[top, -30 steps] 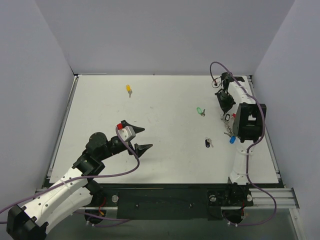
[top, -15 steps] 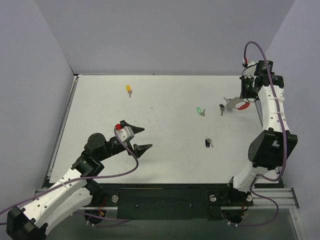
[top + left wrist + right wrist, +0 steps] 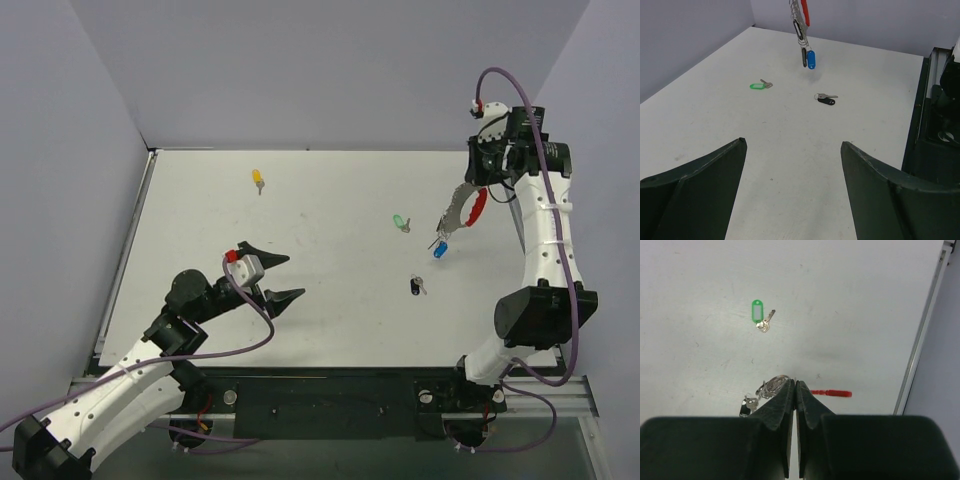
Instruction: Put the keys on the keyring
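Note:
My right gripper [image 3: 480,186] is raised above the table's far right, shut on the keyring [image 3: 462,212]. The ring's silvery wire loops [image 3: 773,385] and red tag [image 3: 832,393] show beside the closed fingertips [image 3: 790,386]. A blue tag [image 3: 439,250] and small bits hang below it, also seen in the left wrist view [image 3: 811,59]. The green key [image 3: 401,222] lies left of the hanging bunch. The black key [image 3: 416,286] lies nearer the front. The yellow key [image 3: 258,179] lies at the far left. My left gripper [image 3: 283,277] is open and empty, high over the table's left-middle.
Grey walls enclose the table on three sides. A dark rail [image 3: 935,115] runs along the near edge by the arm bases. The right arm's purple cable [image 3: 500,85] loops above its wrist.
My right arm has swung up from the table's right edge with the keyring, which now dangles in the air with its blue tag hanging. The left arm has barely moved.

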You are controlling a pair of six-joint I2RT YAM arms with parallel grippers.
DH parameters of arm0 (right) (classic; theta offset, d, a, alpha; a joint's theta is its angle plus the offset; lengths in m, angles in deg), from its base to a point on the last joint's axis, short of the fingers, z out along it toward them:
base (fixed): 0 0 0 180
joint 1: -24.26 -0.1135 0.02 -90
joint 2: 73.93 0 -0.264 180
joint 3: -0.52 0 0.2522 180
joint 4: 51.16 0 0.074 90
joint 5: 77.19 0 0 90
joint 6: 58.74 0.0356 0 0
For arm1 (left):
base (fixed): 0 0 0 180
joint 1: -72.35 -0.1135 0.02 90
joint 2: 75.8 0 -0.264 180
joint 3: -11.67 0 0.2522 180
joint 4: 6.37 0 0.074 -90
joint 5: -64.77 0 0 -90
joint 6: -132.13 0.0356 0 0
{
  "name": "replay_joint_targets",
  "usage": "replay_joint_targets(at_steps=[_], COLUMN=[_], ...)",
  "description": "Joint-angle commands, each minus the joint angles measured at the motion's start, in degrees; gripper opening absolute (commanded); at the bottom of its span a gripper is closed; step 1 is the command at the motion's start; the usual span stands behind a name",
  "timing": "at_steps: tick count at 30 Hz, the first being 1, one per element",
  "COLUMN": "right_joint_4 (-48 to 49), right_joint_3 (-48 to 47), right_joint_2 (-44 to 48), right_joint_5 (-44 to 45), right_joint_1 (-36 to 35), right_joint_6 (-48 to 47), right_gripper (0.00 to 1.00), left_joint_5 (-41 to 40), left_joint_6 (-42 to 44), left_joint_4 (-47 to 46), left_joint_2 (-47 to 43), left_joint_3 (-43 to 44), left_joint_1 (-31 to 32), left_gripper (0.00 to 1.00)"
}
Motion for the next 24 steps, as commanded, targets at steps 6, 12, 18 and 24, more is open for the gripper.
replay_joint_targets(at_steps=[6,12,18,24], right_joint_4=[-6.19,-12.16,-16.38,-19.46], right_joint_3=[-3.11,-2.85,1.27,5.23], right_joint_2=[8.14,9.2,8.5,5.34], right_joint_5=[-3.33,-10.88,-21.52,-28.82], right_joint_1=[-9.33,-19.08,-27.43,-34.11], right_joint_6=[-4.74,-12.38,-21.35,-31.19], right_gripper=[0.0,0.0,0.0,0.0], left_joint_5=[1.62,5.31,6.01,3.91], left_joint_6=[-0.32,-0.32,-6.37,-11.91], left_joint_4=[-6.02,-11.63,-18.49,-26.5], left_joint_2=[-1.66,-2.97,-3.94,-2.01], left_joint_3=[-0.8,-2.64,-3.26,-7.82], left_joint_1=[-0.41,-0.32,-0.23,0.73], left_gripper=[0.87,0.86,0.83,0.71])
